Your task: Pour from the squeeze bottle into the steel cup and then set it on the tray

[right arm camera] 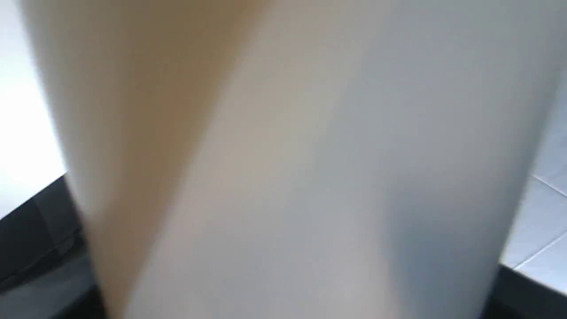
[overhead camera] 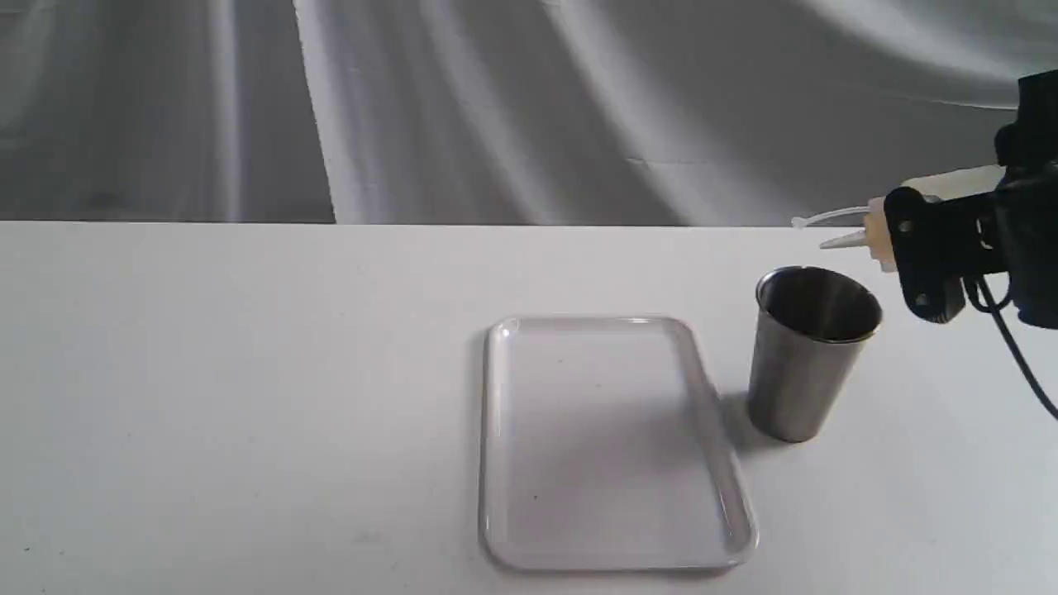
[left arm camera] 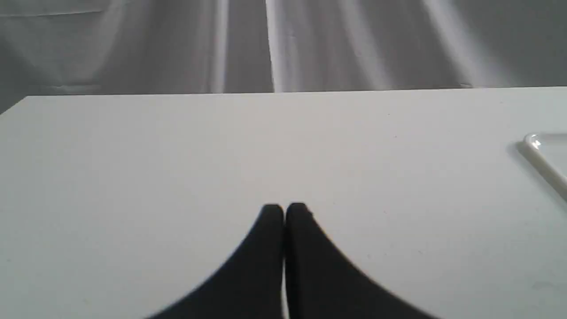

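Left wrist view: the left end effector (left arm camera: 284, 208) is seen clenched, fingers pressed together, above the white tabletop (left arm camera: 177, 155). In the exterior view, the tray (overhead camera: 612, 446) is laid flat near the tabletop's middle, and the steel cup (overhead camera: 798, 372) is stood upright just beside its right edge. Further right, the squeeze bottle (overhead camera: 874, 225) is grasped by the right end effector (overhead camera: 913, 244) and tipped roughly level, its nozzle pointed left, just above the cup's rim.
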### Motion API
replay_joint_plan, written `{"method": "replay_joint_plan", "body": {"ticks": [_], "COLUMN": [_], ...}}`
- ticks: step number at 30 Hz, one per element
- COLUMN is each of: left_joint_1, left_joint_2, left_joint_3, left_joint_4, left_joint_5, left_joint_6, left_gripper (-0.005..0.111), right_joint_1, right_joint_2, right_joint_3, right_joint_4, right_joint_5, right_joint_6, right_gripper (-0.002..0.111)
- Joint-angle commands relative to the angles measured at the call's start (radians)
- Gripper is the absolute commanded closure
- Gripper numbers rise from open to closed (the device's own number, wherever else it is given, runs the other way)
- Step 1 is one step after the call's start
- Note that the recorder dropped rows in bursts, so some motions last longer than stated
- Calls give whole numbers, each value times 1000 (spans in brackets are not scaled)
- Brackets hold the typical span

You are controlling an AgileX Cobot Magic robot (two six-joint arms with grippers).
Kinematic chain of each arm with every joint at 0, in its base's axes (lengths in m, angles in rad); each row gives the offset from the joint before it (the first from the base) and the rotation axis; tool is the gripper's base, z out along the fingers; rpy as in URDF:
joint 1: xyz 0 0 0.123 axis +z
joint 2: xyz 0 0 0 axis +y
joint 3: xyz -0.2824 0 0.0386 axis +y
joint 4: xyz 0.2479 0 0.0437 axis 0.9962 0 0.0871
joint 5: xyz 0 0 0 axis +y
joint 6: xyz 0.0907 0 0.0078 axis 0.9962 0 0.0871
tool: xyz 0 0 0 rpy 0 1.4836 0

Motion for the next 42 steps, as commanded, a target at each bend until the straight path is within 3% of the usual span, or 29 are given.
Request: {"method": "replay_joint_plan", "body": {"ticks": [1, 16, 33, 42], "left_joint_1": [-8, -8, -8, -8], "left_joint_2": [-3, -3, -3, -3], "left_joint_3": [4, 4, 4, 4], "left_joint_4": [-1, -1, -1, -1], "left_joint_5": [-9, -9, -9, -9], "left_joint_6": [-5, -1, -1, -3], "left_gripper": [107, 107, 107, 107], "right_joint_1": [2, -24, -26, -56], "right_joint_2": [-16, -16, -25, -98], "right_joint_3": [-9, -9, -7, 45], "right_joint_4": [29, 96, 186, 215], "right_joint_5": [13, 49, -2, -107], "right_joint_6": [24, 50, 261, 540], "right_gripper": [108, 108, 108, 108]}}
